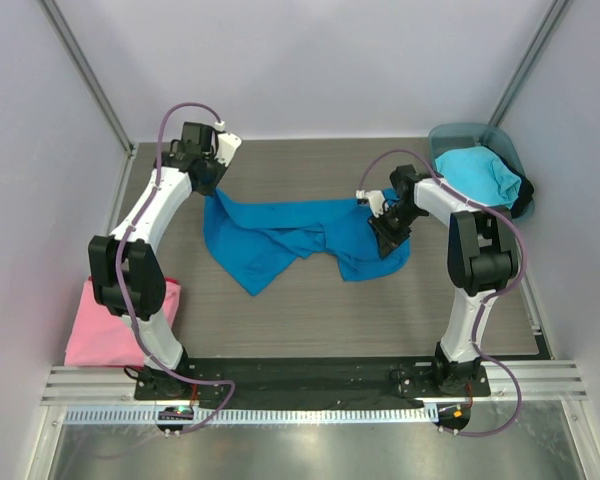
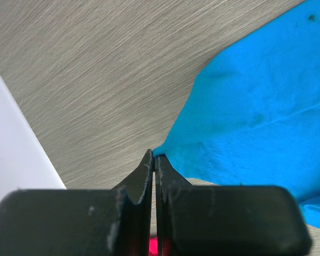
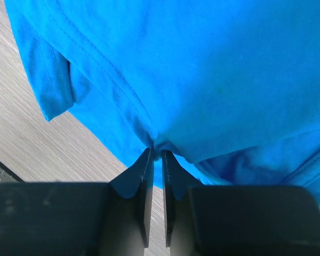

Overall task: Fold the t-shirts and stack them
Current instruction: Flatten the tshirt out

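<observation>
left hand (image 2: 153,158), right hand (image 3: 156,155) pinch blue t-shirt (image 1: 280,236), cyan t-shirt (image 1: 477,172) in tub (image 1: 458,131)

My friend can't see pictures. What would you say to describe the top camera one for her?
The left arm and right arm each pinch one end of a deep blue t-shirt in shut jaws, stretched over a grey table. A pink t-shirt lies near left; a cyan t-shirt sits bunched in a teal tub far right.

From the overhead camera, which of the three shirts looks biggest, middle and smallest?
1. Blue t-shirt, spread out: largest.
2. Pink t-shirt, folded, partly behind the left arm: second.
3. Cyan t-shirt, bunched in the tub: smallest, though farther back, so less sure.
</observation>
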